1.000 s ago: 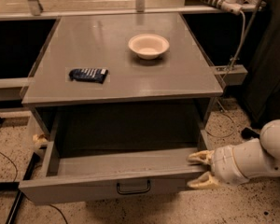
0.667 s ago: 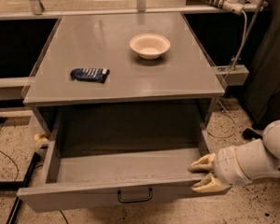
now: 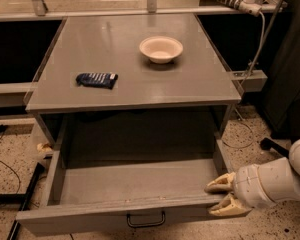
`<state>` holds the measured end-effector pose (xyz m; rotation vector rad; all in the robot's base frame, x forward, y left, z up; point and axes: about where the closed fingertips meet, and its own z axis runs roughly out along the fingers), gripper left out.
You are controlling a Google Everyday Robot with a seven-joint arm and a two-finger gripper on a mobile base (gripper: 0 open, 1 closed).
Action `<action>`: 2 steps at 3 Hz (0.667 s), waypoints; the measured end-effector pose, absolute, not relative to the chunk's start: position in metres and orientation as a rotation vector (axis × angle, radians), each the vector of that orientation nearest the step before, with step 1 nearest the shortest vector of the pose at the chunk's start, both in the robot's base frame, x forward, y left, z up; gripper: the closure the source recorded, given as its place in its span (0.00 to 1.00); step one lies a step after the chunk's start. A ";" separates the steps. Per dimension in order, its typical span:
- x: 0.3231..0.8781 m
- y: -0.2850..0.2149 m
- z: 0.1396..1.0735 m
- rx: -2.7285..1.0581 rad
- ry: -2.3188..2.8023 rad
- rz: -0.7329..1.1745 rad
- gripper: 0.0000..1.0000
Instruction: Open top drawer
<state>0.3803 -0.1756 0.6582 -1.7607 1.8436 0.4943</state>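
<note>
The top drawer [image 3: 115, 219] of the grey cabinet stands pulled far out, showing its deep plain grey inside. Its black bar handle [image 3: 146, 220] sits at the centre of the front panel. My gripper [image 3: 217, 196] is at the drawer's front right corner, on a white arm coming in from the right. Its cream fingers [image 3: 221, 184] sit one above and one below the front panel's top edge, clamped on that corner. No other drawers show below it.
On the cabinet top [image 3: 135, 59] lie a white bowl [image 3: 161, 48] at the back right and a dark blue snack packet [image 3: 96, 79] at the left. A power strip and cable [image 3: 240, 1] hang at the right. The floor is speckled, with black cables at the left.
The drawer has slid further out toward the camera, with my gripper at its right front corner moving back with it.
</note>
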 end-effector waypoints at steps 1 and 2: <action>0.362 -0.181 0.655 -1.753 1.852 0.499 0.81; 0.361 -0.181 0.657 -1.753 1.852 0.499 0.57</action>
